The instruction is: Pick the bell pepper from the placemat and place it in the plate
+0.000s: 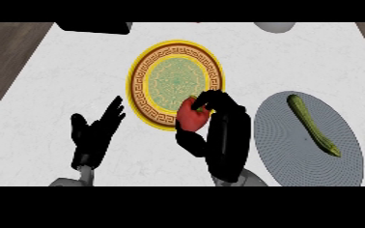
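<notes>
Red bell pepper held over the near rim of the plate

The white marbled bench [64,72] fills most of the head view, with a strip of wood-toned surface along its left edge. At the right lies the grey round placemat [285,149], partly cut by the view's lower edge. Near the middle stands the plate [143,72], yellow-rimmed with a dark key pattern and a pale green patterned centre.

The right robot hand [224,125] comes up from the lower edge between plate and placemat, its dark fingers and thumb curled round the bell pepper [191,117]. The left robot hand [96,133] shows at lower left, off the plate, fingers straight and spread, holding nothing.

On the placemat a long green cucumber [312,124] lies slanted from upper left to lower right, well apart from the right robot hand. The bell pepper, red and partly hidden by the fingers, overlaps the plate's lower right rim; whether it touches the plate cannot be told. It is off the placemat.

At the top edge a dark flat object [92,27] sits at the left and a pale rounded object [274,26] at the right, both cut off and too little shown to name.
</notes>
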You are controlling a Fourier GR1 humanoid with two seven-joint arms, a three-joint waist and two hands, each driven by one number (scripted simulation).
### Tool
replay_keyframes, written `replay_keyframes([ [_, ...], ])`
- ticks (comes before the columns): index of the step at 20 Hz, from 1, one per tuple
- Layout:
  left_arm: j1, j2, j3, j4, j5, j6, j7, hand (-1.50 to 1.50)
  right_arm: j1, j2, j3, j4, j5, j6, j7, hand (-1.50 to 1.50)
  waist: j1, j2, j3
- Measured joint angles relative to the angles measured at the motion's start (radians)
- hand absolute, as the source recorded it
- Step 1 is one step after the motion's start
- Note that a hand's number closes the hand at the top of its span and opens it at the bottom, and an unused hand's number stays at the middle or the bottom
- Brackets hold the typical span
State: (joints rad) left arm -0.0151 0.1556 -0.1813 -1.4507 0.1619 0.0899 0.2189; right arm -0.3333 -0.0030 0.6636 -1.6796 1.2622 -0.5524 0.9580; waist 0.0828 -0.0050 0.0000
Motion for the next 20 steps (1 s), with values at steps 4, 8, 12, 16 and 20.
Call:
replay_keyframes([
  [4,-0.003,0.001,0.0,-0.002,-0.002,0.0,0.006,0.0,-0.071,-0.002,0.017,0.067,0.089,-0.059,0.086,1.5,-0.003,0.002,0.0],
  [8,-0.007,-0.001,-0.001,-0.006,-0.006,0.007,0.013,0.0,-0.139,-0.005,-0.011,0.153,0.183,-0.084,0.13,1.5,-0.007,0.006,0.001],
  [12,-0.016,-0.005,0.002,0.0,-0.008,0.009,0.014,0.0,-0.192,-0.007,-0.041,0.242,0.251,-0.115,0.167,1.5,-0.009,0.011,0.002],
  [16,-0.017,-0.003,0.007,0.002,-0.006,0.002,0.001,0.0,-0.251,-0.008,-0.084,0.342,0.27,-0.161,0.185,1.5,-0.004,0.015,0.003],
  [20,-0.022,0.0,0.015,0.006,-0.002,-0.004,0.0,0.0,-0.31,-0.008,-0.143,0.449,0.26,-0.219,0.186,1.5,-0.004,0.019,0.004],
])
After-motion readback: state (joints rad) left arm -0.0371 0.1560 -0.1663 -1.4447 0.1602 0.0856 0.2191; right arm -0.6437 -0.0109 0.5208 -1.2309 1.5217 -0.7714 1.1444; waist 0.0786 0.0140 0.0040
